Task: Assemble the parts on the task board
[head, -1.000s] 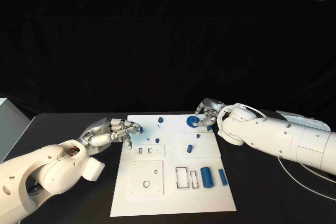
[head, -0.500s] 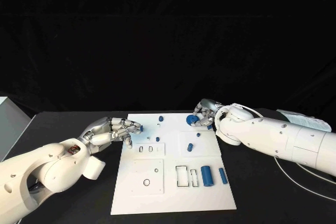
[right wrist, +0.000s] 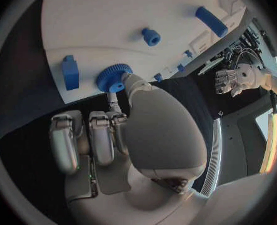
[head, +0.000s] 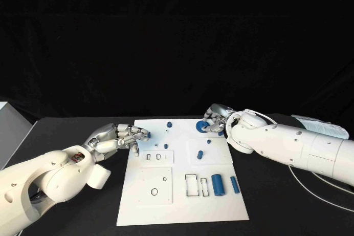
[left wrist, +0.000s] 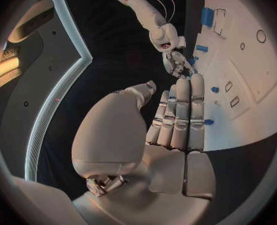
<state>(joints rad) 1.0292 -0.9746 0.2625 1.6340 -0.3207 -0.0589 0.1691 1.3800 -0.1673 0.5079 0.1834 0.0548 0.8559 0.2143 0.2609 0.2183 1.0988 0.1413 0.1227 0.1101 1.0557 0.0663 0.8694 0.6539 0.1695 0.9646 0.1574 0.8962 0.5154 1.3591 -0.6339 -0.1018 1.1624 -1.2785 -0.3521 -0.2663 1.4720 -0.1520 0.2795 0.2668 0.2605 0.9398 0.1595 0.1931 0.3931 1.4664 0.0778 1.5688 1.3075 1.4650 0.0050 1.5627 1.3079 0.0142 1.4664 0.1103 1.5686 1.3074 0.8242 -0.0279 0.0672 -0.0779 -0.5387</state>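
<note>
Board: the flat white rectangular task board (head: 184, 195) lay in the middle of the black table (head: 73, 128), its long side running away from the robot.
Right hand: the silver right hand (head: 216, 119) sat at the board's far right corner, thumb and a finger pinching a round blue toothed gear (head: 203, 126); its other fingers were curled in.
Left hand: the silver left hand (head: 118, 137) hovered at the board's left edge, fingers close together and bent, their tips beside a small blue peg (head: 149, 135); whether they touched it could not be told.
Loose parts: a fat blue cylinder (head: 218, 184) and a thinner blue rod (head: 234, 185) lay side by side near the board's right edge.
</note>
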